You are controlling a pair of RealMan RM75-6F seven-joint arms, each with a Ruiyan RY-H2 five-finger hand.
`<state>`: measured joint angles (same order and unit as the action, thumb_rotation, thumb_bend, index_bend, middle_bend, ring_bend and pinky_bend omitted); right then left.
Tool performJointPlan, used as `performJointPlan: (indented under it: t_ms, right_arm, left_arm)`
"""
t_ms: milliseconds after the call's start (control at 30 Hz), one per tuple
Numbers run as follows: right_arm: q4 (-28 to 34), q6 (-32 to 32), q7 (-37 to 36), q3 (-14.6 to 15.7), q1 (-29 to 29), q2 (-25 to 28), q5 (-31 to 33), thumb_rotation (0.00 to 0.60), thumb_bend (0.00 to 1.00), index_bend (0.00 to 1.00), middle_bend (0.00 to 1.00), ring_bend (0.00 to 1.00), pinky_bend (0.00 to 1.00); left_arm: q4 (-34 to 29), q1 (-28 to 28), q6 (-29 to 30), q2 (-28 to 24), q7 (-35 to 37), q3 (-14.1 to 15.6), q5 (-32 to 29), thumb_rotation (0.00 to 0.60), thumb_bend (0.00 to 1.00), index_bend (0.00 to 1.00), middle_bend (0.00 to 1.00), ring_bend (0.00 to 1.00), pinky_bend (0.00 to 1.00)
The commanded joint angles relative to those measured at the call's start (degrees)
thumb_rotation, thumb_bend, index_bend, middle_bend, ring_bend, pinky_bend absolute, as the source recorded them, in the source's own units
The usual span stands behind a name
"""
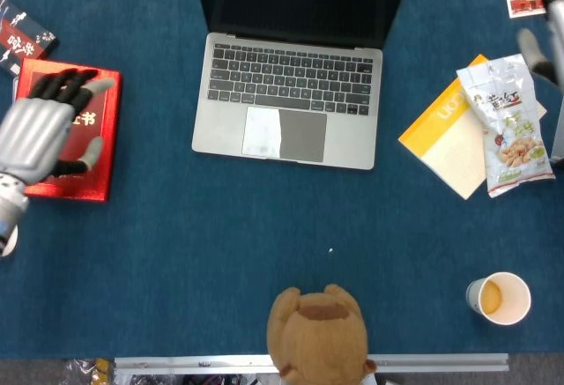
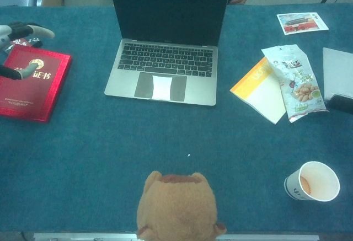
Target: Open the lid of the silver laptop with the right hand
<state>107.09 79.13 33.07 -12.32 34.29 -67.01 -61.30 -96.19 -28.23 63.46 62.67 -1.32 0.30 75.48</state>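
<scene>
A: Starting big: looking across the dark blue cloth-covered table [image 1: 220, 226], filling both views. Sitting toward its far side, about centre, the silver metal laptop [image 1: 289, 103]. Standing upright already, its lid [image 2: 168, 6], showing a dark screen and the whole keyboard.

B: Reading that as the job done, or very nearly. Moving down in size: spotting the brown plush toy [image 1: 319, 336] at the near edge, and the red hardcover booklet with gold lettering [image 1: 84, 138] lying far left.

A: Hovering over that booklet, the grey left hand [image 1: 40, 134], spreading its fingers and gripping nothing. Not managing to tell whether touching the cover.

B: Lying well right of the laptop, the yellow paper notebook [image 1: 441, 143], with the clear snack packet of nuts [image 1: 507, 121] overlapping its right side. Sitting near right, the white paper cup [image 1: 499, 298], holding something orange.

A: Smallest of all: peeking in at the right edge of the head view, a blurred grey sliver of the right hand [image 1: 539, 50]. Not showing enough to call the fingers open or closed.

B: Worrying about anything from here?

A: Pushing that lid further back, probably straining the hinge or tipping the base. Coming in fast, risking clipping the lid's corner and folding it shut. Passing low, catching the packet or toppling the cup.
</scene>
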Motion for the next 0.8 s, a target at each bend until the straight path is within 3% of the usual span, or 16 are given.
performJointPlan:
  t_ms: [33, 400, 800]
  right_arm:
    - [2.09, 2.72, -2.79, 2.78, -3.86, 2.04, -3.00, 0.600, 0.31, 0.08, 0.20, 0.02, 0.00]
    - [2.51, 6.95, -6.91, 8.83, -12.22, 3.05, -10.58, 0.600, 0.31, 0.08, 0.20, 0.02, 0.00]
    - [0.48, 8.39, -9.69, 10.63, -17.58, 1.91, -13.26, 0.600, 0.31, 0.08, 0.20, 0.02, 0.00]
  left_arm:
    - [-1.91, 2.96, 3.70, -2.21, 0.06, -0.33, -0.86, 0.502, 0.44, 0.14, 0.10, 0.06, 0.06]
    - [-2.96, 11.15, 15.57, -4.27, 1.09, -0.30, 2.29, 0.501, 0.44, 0.14, 0.10, 0.05, 0.06]
    - [-2.39, 17.44, 21.91, -3.97, 1.49, 0.17, 4.21, 0.502, 0.44, 0.14, 0.10, 0.05, 0.06]
